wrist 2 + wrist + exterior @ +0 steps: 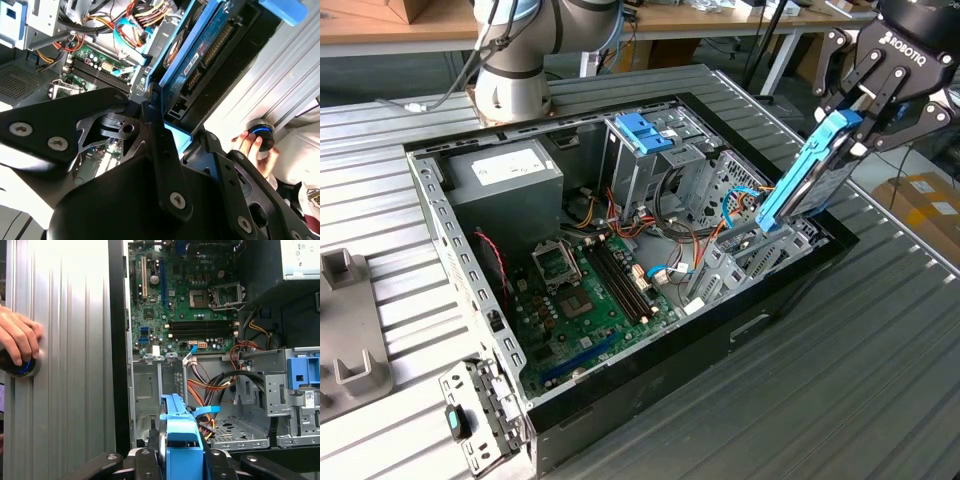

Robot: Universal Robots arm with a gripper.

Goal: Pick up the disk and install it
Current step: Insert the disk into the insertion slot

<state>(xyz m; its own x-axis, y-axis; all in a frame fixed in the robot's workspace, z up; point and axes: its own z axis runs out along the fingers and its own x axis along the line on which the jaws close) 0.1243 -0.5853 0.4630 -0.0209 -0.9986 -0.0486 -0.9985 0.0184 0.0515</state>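
- Presently, the gripper (852, 122) is clamped on the upper end of the disk (798, 182), with a finger on each side of its blue rail.
- Disk attitude: steeply tilted, its upper end leaning toward the exterior view's right and its lower end down at the grey drive bay (752, 255).
- Whether the lower end is already in the bay guides cannot be told.
- The bay stands inside the open computer case (790, 300), at the end on the exterior view's right.
- In the second wrist view, the disk's circuit-board side and connector edge are exposed.
- Case contents: motherboard (582, 300) on the floor, power-supply box (510, 175) in the far corner, and a blue bracket (645, 130) atop the tall metal cage.
- The case rests on a ribbed metal table (880, 390).
- In the first wrist view, a person's hand (17, 337) rests on a round knob (22, 369) with a blue ring, on the table beside the case.
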